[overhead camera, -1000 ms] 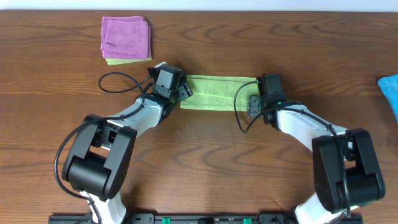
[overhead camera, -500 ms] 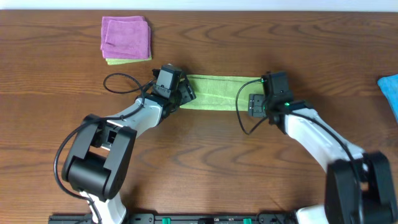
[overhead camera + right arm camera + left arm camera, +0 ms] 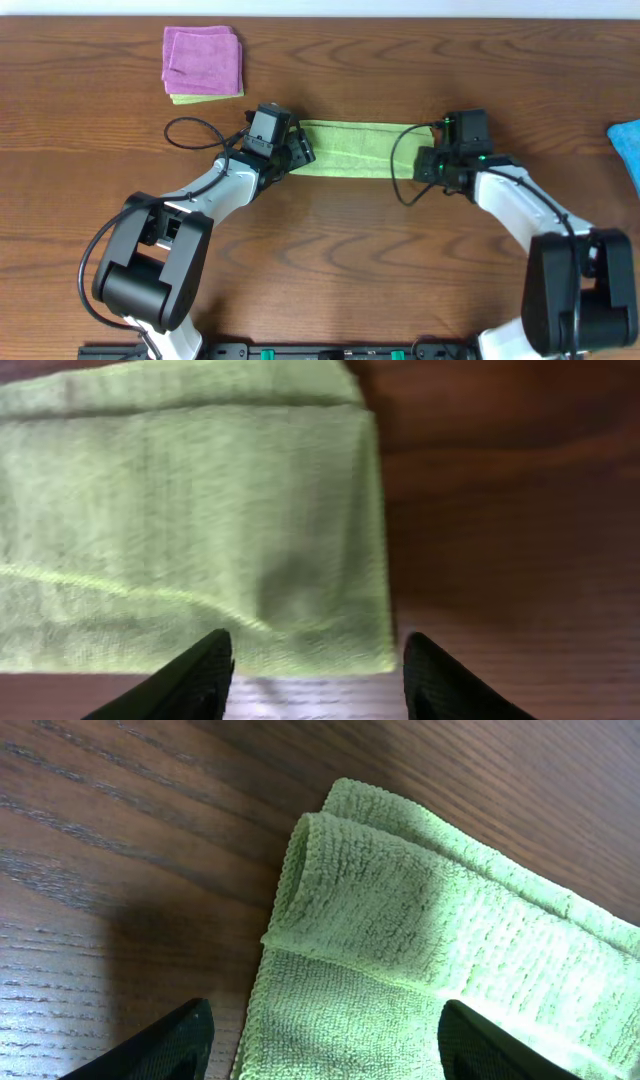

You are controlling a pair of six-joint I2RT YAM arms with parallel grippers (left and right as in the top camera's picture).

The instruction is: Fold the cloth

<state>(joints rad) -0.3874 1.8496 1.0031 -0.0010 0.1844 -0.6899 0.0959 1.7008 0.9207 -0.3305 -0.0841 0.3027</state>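
Note:
A green cloth (image 3: 345, 148) lies folded into a long strip on the wooden table between my two arms. My left gripper (image 3: 296, 150) is open at the strip's left end; in the left wrist view its fingertips (image 3: 325, 1045) straddle the cloth's folded corner (image 3: 400, 940). My right gripper (image 3: 428, 152) is open at the strip's right end; in the right wrist view its fingertips (image 3: 315, 670) hover over the cloth's right edge (image 3: 200, 520), with nothing held.
A folded purple cloth (image 3: 202, 60) on a green one lies at the back left. A blue cloth (image 3: 627, 145) pokes in at the right edge. Black cables loop beside both wrists.
My right arm has risen a little, still over the cloth's right end. My left gripper has hardly moved.

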